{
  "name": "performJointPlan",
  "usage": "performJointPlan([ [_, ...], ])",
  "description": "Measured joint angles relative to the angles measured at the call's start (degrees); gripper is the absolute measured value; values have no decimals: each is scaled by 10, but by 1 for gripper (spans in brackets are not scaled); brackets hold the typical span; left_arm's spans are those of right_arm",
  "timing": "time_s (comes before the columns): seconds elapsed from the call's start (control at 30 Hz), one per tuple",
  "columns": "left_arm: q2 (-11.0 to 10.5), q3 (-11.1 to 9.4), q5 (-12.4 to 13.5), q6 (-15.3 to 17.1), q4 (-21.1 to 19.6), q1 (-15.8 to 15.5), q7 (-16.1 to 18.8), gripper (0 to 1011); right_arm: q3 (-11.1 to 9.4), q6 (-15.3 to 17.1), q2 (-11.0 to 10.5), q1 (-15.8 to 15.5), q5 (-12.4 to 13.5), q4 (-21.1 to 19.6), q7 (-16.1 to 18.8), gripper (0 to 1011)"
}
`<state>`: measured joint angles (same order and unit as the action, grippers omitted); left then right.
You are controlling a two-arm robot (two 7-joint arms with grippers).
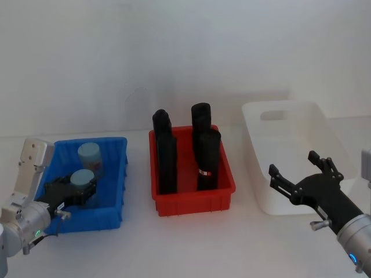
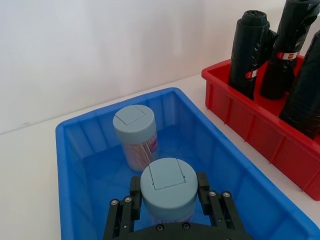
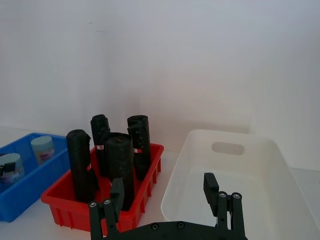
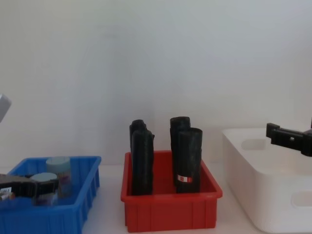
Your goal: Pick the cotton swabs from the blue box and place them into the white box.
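L fingers (image 2: 203, 184) pressed on either side of the near jar of cotton swabs (image 2: 167, 180), just below its lid. The left gripper (image 1: 80, 192) comes in over the blue box (image 1: 87, 220) front-left corner, low inside it. That looks like a side grip set for a straight lift over the wall.

The jar stands upright near the box's front wall. The 2nd jar (image 2: 134, 122) is upright by the back wall, apart from the 1st.

The right gripper (image 1: 294, 163) has its fingers spread w/ nothing btwn them. It hangs over the white box (image 1: 258, 168) front edge at the desk's right, prob parked clear of the drop.

Red bin (image 1: 194, 202) w/ black rolls (image 1: 167, 156) sits btwn the boxes, so the carry must clear it.

Hard to tell:
- Gripped jar's label and base are behind the fingers, so can't say if it's off the floor yet.
- Chest view cuts off the R arm.
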<state>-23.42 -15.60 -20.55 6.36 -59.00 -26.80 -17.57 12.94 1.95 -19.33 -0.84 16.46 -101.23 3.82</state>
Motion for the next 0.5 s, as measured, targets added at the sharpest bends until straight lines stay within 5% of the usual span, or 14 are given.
performJointPlan([
  [0.5,-13,9,15,20,-71,9,-11,669,0,0,0,0,0,0,0,1001],
])
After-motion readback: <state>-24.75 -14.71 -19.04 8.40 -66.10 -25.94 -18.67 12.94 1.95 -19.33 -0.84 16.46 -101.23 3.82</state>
